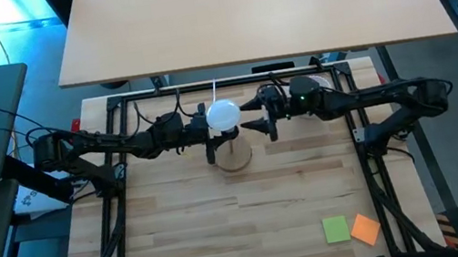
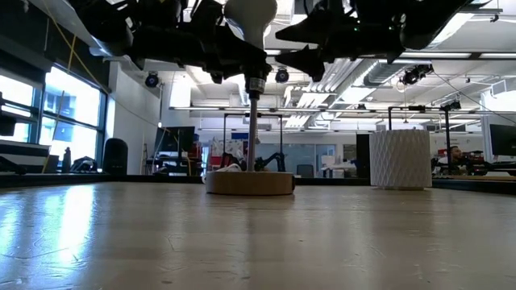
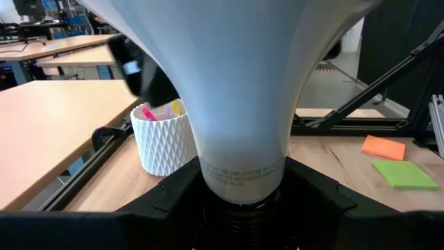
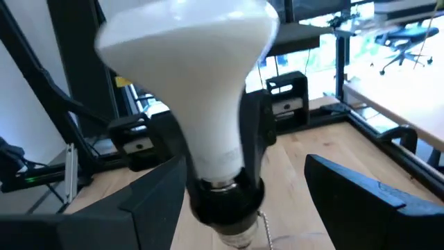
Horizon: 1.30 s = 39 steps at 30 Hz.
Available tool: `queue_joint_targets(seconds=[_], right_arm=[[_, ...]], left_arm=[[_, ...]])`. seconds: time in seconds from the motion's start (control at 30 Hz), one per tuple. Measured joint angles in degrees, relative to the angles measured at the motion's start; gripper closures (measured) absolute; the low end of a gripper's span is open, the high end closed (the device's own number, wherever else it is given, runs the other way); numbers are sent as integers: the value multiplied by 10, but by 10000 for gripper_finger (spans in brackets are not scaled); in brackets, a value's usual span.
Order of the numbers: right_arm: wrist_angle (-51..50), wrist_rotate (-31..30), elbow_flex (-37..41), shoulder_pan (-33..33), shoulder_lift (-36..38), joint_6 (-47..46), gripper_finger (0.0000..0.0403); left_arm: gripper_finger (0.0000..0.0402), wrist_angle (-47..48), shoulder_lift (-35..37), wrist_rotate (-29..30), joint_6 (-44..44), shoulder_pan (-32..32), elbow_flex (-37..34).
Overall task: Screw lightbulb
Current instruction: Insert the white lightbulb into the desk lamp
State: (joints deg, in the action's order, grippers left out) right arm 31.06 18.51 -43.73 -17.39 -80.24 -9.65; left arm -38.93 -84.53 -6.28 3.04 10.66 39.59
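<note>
Left gripper point(image 1: 210, 141) clenched on the black socket of the lightbulb point(image 1: 223, 115), its fingers point(image 3: 166, 191) pressed against it just below the bulb's neck. The bulb stands upright, globe uppermost, atop the thin post of the round wooden stand point(image 2: 249, 182). Right gripper point(image 1: 256, 113) just beside the globe on the opposite side, jaws spread and released, not touching. Farther off: white cup point(image 3: 161, 139), then green point(image 1: 335, 229) and orange point(image 1: 366, 229) notes on the table point(image 1: 227, 230).

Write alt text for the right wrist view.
A white lightbulb stands upright in a black socket, with the left gripper clasping the socket from behind. The right gripper's own dark fingers stand open either side, above the wooden table.
</note>
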Motion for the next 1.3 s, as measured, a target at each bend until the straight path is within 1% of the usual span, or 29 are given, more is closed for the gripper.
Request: queue_joint_targets(seconds=[0.13, 0.2, 0.27, 0.4, 0.47, 0.6, 0.73, 0.83, 0.93, 1.03, 1.17, 1.27, 1.3], right_arm=[[-2, 36, -39, 3, -39, -1, 110], [-11, 51, -63, 9, -57, 20, 105], [-32, 53, -87, 15, -71, 51, 101], [-80, 53, -128, 25, -90, 111, 98], [-100, 52, -146, 30, -98, 116, 98], [-103, 49, -163, 39, -121, 118, 98], [-96, 32, -171, 45, -133, 122, 98], [-93, 16, -171, 50, -135, 118, 107], [-90, 12, -171, 54, -135, 113, 128], [-78, 10, -171, 54, -136, 100, 159], [-73, 3, -170, 54, -136, 87, 217], [-67, -22, -170, 56, -136, 87, 266], [-64, -28, -169, 58, -135, 88, 271]], left_arm=[[229, -1, 0, 0, 1, 0, 0], [229, -1, 0, 0, 1, 0, 0], [229, -1, 0, 0, 0, 2, 0], [229, -1, 0, 0, -3, 2, 0], [229, -2, 0, 1, -4, 2, 0], [229, -9, -1, 15, -5, 2, 0], [229, -9, -1, 17, -6, 2, -1], [229, -9, 0, 17, -9, 2, -1], [229, -10, 0, 17, -8, 2, -1], [229, -11, 0, 17, -8, 2, -1], [229, -11, 0, 16, -8, 2, -1], [229, -9, 0, 17, -8, 2, 0], [229, -9, 0, 17, -8, 2, 0]])
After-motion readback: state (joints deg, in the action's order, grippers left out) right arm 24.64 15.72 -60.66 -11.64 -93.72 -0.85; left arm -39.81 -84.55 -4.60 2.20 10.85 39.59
